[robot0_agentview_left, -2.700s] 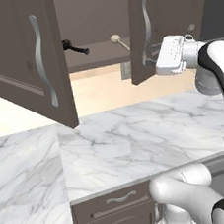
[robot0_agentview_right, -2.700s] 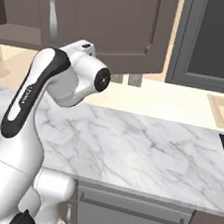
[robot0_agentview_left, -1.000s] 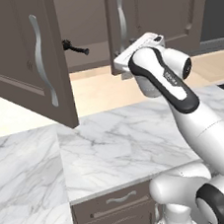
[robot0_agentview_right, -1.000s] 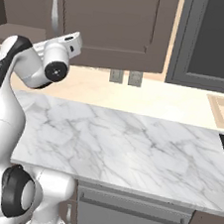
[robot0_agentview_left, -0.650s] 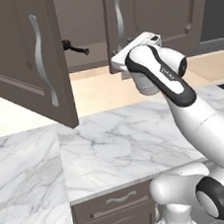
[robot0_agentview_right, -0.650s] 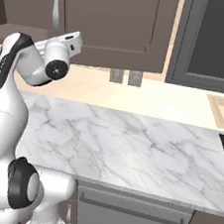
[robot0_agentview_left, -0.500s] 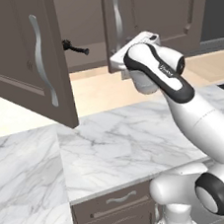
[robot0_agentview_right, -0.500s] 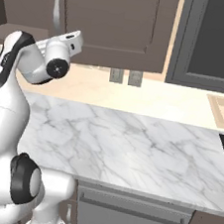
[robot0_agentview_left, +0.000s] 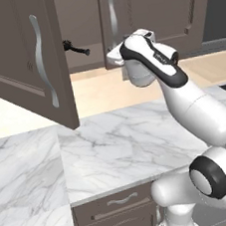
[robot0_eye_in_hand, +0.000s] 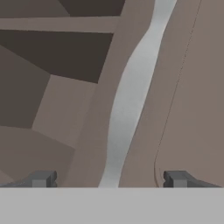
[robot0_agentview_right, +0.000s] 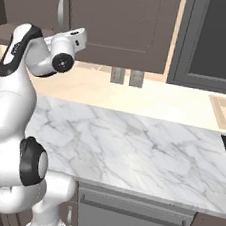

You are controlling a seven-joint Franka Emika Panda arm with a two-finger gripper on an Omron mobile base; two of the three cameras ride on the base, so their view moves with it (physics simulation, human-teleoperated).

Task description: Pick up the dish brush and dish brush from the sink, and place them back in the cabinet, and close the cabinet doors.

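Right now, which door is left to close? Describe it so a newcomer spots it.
Start at the grey-brown wall cabinet above the white marble counter. Its left framed-panel door swings far out over the counter, wavy silver handle facing the room; the right door sits almost shut.

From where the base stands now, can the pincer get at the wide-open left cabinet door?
Probably yes, after a swing. The pincer, open, faces the right door's wavy silver handle; the open grey-brown left door stands out over the marble counter with nothing between.

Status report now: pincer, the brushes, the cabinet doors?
Pincer open, empty, facing right door handle. Right door shut or nearly shut; left door wide open. Black brush on shelf. Nothing in the way.
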